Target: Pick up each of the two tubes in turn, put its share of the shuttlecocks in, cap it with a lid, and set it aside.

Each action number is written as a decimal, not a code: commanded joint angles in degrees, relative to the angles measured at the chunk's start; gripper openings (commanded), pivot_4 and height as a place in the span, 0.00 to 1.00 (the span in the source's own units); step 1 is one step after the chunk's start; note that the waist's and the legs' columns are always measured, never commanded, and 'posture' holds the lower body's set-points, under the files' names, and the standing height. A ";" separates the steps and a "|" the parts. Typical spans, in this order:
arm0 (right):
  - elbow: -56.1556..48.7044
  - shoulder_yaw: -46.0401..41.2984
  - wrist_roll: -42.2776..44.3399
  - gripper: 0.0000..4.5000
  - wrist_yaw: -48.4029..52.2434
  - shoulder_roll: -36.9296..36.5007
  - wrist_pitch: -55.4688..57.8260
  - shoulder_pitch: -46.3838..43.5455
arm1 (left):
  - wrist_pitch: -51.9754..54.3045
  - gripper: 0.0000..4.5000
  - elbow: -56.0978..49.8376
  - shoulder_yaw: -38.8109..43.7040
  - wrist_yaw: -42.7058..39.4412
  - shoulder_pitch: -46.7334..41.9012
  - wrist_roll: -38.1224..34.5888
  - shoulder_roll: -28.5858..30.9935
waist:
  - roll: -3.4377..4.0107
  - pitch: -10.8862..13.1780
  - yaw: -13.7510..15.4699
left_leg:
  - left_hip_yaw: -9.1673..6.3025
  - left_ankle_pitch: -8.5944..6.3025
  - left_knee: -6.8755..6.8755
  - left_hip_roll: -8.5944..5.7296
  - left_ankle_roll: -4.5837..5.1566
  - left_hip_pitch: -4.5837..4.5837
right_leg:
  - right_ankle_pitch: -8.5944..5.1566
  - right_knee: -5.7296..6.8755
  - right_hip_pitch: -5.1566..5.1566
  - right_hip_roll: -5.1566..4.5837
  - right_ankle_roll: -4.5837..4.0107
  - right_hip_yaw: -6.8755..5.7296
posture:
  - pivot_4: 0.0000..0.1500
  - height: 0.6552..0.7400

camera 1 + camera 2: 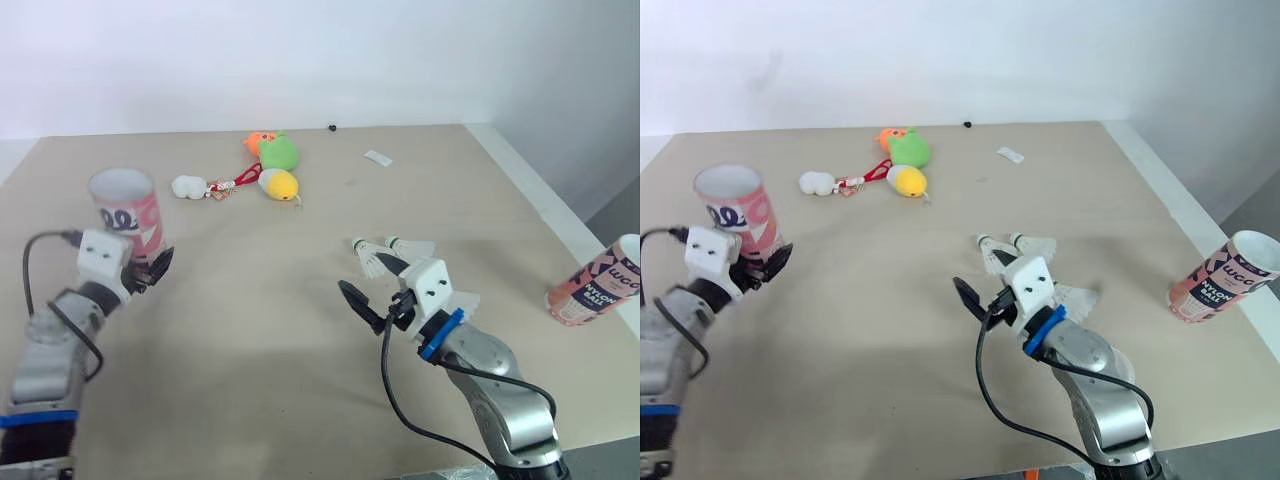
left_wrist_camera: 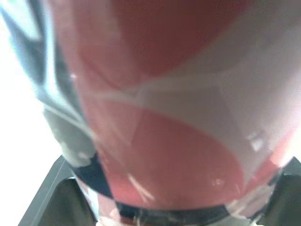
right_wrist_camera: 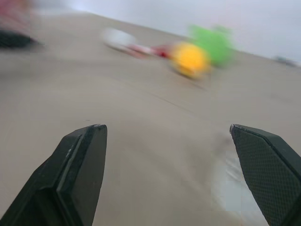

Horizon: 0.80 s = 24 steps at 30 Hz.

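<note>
surroundings: a plush cluster sits at far centre of the table (image 1: 250,350). it comprises a green toy (image 1: 281,152), an orange toy (image 1: 256,140) just behind it, a yellow toy (image 1: 281,186) and a white toy (image 1: 188,186), w/ a red strap (image 1: 241,180) betw. the last two. a small white scrap (image 1: 378,157) lies further r. all are well apart from both grippers.

shuttlecocks: shuttlecock a (image 1: 374,260) and shuttlecock b (image 1: 412,246) lie side by side just beyond the r gripper (image 1: 372,282). shuttlecock c (image 1: 463,300) is partly hidden behind that wrist.

tools: r gripper fingers are spread wide, holding nothing, low over the surface. l gripper (image 1: 140,262) is pinching the pink tube (image 1: 126,212) near its base.

containers: pink tube is approx. upright at the l side, mouth open and up; contents not visible. second tube (image 1: 594,282) is at the table's r edge, upright, mouth open; contents cannot be told. it is well apart from the r gripper.

surface/room: beige tabletop, white wall (image 1: 300,60) behind.
</note>
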 commanded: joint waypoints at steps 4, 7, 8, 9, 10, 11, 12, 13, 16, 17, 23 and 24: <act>1.57 2.65 -5.82 1.00 -6.88 3.78 4.19 -3.02 | -1.00 0.76 8.14 -11.77 -25.24 -9.31 4.87 17.92 | -0.12 0.06 -0.68 | 0.23 0.10 0.00 0.14 -0.03 0.05 | 0.14 -0.01 -0.15 0.26 -0.20 0.09 | 1.00 1.00; 4.00 3.78 -6.47 1.00 -7.75 5.80 4.91 -4.60 | 0.97 0.76 7.85 -15.24 -32.13 -11.42 5.25 21.57 | -0.10 0.07 -0.74 | 0.25 0.10 -0.08 0.20 -0.03 0.05 | 0.06 0.02 -0.20 0.35 -0.31 0.10 | 1.00 1.00; 4.86 3.94 -6.65 1.00 -8.10 6.47 5.01 -5.08 | 2.53 0.76 7.18 -15.83 -33.77 -12.10 4.67 22.11 | -0.07 0.08 -0.73 | 0.26 0.10 -0.13 0.20 -0.03 0.03 | 0.03 0.03 -0.24 0.36 -0.34 0.11 | 1.00 1.00; 5.77 4.38 -7.00 1.00 -8.15 6.79 5.06 -5.57 | 3.08 0.76 6.56 -16.48 -35.28 -12.55 4.66 22.65 | -0.09 0.08 -0.72 | 0.28 0.10 -0.15 0.19 -0.03 -0.02 | -0.05 0.05 -0.26 0.38 -0.31 0.12 | 1.00 1.00; 6.65 4.78 -7.39 1.00 -8.26 7.16 4.94 -6.01 | 3.36 0.76 5.98 -17.09 -36.55 -12.83 5.07 23.13 | -0.12 0.07 -0.71 | 0.27 0.09 -0.15 0.19 -0.03 -0.08 | -0.12 0.08 -0.27 0.44 -0.27 0.13 | 1.00 1.00; 7.55 4.96 -7.52 1.00 -8.52 7.83 4.90 -6.51 | 3.52 0.76 5.24 -17.79 -37.66 -12.92 5.64 23.63 | -0.11 0.07 -0.70 | 0.26 0.06 -0.15 0.19 -0.06 -0.13 | -0.12 0.08 -0.29 0.48 -0.23 0.15 | 1.00 1.00; 8.63 5.01 -7.66 1.00 -9.09 8.64 5.01 -7.15 | 3.69 0.76 4.47 -18.46 -38.29 -13.05 6.38 23.99 | -0.12 0.07 -0.70 | 0.25 0.04 -0.15 0.19 -0.06 -0.16 | -0.08 0.08 -0.31 0.49 -0.18 0.16 | 1.00 1.00; 9.78 4.73 -7.70 1.00 -9.91 9.58 5.32 -7.72 | 3.60 0.76 3.83 -18.99 -38.51 -13.26 7.09 24.08 | -0.13 0.07 -0.69 | 0.23 -0.01 -0.15 0.19 -0.05 -0.18 | -0.08 0.09 -0.32 0.50 -0.17 0.17 | 1.00 1.00; 12.93 4.34 -7.99 1.00 -10.59 11.12 4.36 -8.96 | 4.58 0.76 1.61 -19.81 -39.26 -13.42 7.39 23.90 | -0.12 0.07 -0.68 | 0.18 -0.08 -0.15 0.18 -0.02 -0.21 | -0.11 0.10 -0.32 0.53 -0.22 0.17 | 1.00 1.00; 13.92 4.14 -8.08 1.00 -10.63 11.46 3.72 -9.30 | 4.51 0.76 0.68 -20.15 -39.79 -13.05 7.64 24.07 | -0.12 0.07 -0.68 | 0.18 -0.09 -0.15 0.18 -0.01 -0.23 | -0.11 0.10 -0.32 0.53 -0.22 0.19 | 1.00 1.00; 18.49 2.64 -8.31 0.94 -12.36 13.49 0.72 -11.69 | 2.60 0.75 -1.43 -22.09 -38.85 -12.68 10.93 22.68 | -0.12 0.07 -0.70 | 0.21 -0.12 -0.12 0.16 0.02 -0.21 | -0.10 0.10 -0.32 0.53 -0.15 0.23 | 1.00 1.00; 18.87 2.56 -8.23 0.88 -12.51 13.78 0.32 -11.93 | 3.46 0.75 -1.91 -22.07 -39.12 -12.42 10.34 22.38 | -0.12 0.07 -0.69 | 0.20 -0.12 -0.12 0.16 0.02 -0.21 | -0.11 0.10 -0.31 0.54 -0.14 0.23 | 1.00 1.00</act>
